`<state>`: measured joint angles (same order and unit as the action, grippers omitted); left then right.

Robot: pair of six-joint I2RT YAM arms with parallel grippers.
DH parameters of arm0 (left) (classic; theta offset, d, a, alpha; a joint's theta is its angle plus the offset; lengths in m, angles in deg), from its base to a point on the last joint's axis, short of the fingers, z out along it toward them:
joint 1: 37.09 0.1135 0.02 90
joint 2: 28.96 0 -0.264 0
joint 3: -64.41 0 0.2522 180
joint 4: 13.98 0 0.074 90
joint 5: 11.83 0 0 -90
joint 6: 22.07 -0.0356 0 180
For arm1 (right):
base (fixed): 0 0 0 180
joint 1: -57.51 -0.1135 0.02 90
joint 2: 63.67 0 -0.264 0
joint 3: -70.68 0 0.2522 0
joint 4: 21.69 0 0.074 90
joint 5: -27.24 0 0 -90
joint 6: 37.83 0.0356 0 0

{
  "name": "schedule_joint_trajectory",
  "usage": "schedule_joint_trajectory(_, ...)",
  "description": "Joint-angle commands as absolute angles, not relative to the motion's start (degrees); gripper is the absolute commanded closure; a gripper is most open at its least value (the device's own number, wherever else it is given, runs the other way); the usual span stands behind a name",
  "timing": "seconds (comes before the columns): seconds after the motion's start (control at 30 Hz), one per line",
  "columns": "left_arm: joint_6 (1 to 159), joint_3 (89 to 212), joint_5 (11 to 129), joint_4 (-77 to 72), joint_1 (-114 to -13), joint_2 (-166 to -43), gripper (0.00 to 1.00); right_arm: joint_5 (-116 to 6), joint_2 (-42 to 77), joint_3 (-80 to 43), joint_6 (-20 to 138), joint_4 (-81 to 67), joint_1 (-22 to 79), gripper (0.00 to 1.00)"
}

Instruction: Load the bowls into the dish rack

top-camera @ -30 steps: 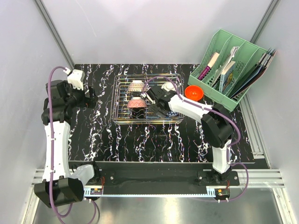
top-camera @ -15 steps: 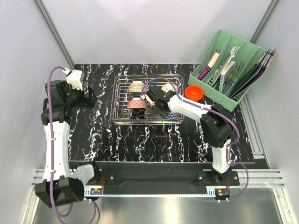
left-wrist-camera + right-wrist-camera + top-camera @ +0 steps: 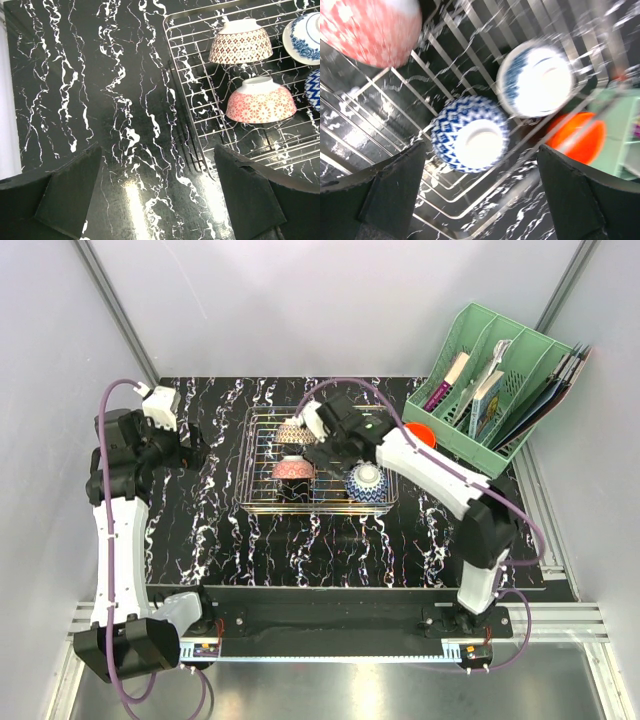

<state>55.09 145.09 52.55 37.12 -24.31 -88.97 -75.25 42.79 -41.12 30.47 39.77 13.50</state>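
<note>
Four bowls sit in the rack [image 3: 330, 495], spaced apart on the wire grid: the pale pink bowl [image 3: 240, 42] and red-pink bowl [image 3: 260, 100] on its left half, the chevron bowl [image 3: 470, 140] and a blue-and-white bowl [image 3: 535, 85] on its right. At least three are turned rim-down with the foot ring up, probably so each rests flat on the wires and would drain (the blue-and-white one is too blurred to say how it lies). The right pincer [image 3: 480, 200] hangs above the rack's middle with its fingers spread wide and nothing between them, looking down on the chevron bowl, which lies just ahead of the gap. The one piece not yet loaded is the orange bowl [image 3: 575, 137]: it stands on the counter [image 3: 220, 510] just outside the rack's right wall, between the rack and the green organiser [image 3: 500, 380], off beyond the pincer's right finger rather than under it, so I judge the arm must swing that way and come down before it can close. The left pincer [image 3: 160, 200] is likewise spread and empty, parked over bare counter to the left of the rack, well apart from every bowl
</note>
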Motion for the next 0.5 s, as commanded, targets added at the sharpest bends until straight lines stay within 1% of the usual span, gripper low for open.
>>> schedule_joint_trajectory(0.0, 56.06, 147.96, 50.14, 35.29, -23.99, -89.08, 0.01, -76.72, 37.94, -43.54, 28.35, 39.01, 13.82, 0.00)
schedule_joint_trajectory(0.1, 56.15, 148.30, 48.91, 35.20, -23.99, -89.16, 0.01, -80.93, 37.32, -42.31, 30.45, 35.85, 16.89, 0.00)
schedule_joint_trajectory(0.13, 56.15, 148.39, 48.12, 35.11, -23.99, -89.16, 0.01, -81.21, 37.93, -43.09, 31.85, 35.67, 18.90, 0.00)
schedule_joint_trajectory(0.17, 56.07, 148.40, 45.68, 35.20, -23.90, -89.34, 0.01, -81.13, 38.20, -43.71, 36.13, 35.75, 23.53, 0.02)
schedule_joint_trajectory(0.27, 54.66, 148.57, 39.36, 35.11, -24.25, -90.13, 0.01, -74.64, 38.20, -44.33, 44.15, 35.75, 31.64, 0.07)
schedule_joint_trajectory(0.3, 53.53, 148.75, 37.85, 35.11, -24.86, -90.48, 0.01, -69.58, 38.02, -43.90, 45.73, 35.75, 36.71, 0.08)
schedule_joint_trajectory(0.37, 53.08, 149.10, 35.91, 35.11, -26.09, -91.88, 0.01, -65.50, 37.67, -42.40, 49.69, 35.75, 40.35, 0.10)
schedule_joint_trajectory(0.4, 52.90, 149.79, 36.42, 35.03, -28.28, -92.50, 0.01, -63.05, 37.50, -41.70, 50.49, 35.75, 42.46, 0.11)
schedule_joint_trajectory(0.47, 52.73, 150.76, 40.09, 34.94, -31.36, -94.52, 0.01, -61.53, 36.97, -39.15, 51.37, 35.75, 43.35, 0.12)
